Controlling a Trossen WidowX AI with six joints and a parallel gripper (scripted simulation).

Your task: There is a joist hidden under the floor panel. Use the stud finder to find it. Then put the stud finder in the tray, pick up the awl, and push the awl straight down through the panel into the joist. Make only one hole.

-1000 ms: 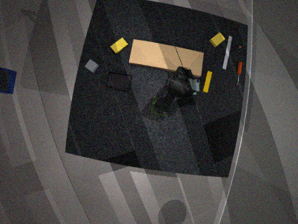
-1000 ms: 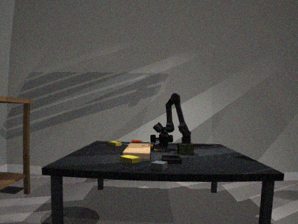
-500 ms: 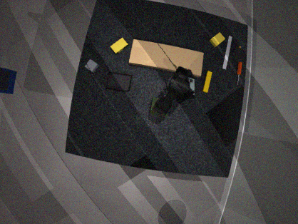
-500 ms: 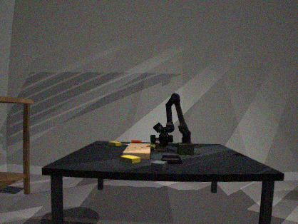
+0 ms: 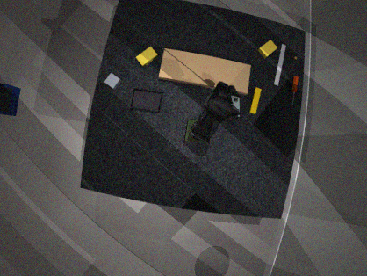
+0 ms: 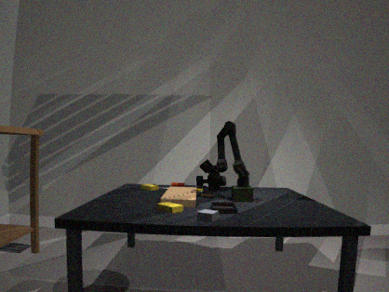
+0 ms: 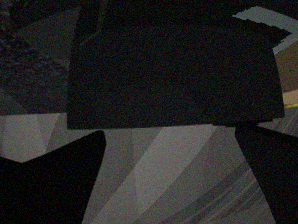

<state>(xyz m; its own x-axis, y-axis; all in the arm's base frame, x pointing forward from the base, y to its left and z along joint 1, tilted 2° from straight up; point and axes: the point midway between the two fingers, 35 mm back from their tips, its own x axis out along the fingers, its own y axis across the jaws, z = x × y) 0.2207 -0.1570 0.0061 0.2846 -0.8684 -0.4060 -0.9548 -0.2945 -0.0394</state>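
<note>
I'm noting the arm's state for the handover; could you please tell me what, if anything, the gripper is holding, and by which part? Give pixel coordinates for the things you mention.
Nothing is held: the gripper [image 5: 236, 100] [image 7: 172, 133] is open, its fingers standing wide apart.

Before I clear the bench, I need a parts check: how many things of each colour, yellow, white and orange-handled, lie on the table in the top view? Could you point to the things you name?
Yellow: 3, two blocks [image 5: 147, 56] [image 5: 268, 48] and a bar [image 5: 255, 100]
White: 2, a strip [image 5: 280, 64] and a small block [image 5: 111, 81]
Orange-handled: 1, the awl [image 5: 295, 83]
Total: 6
</note>
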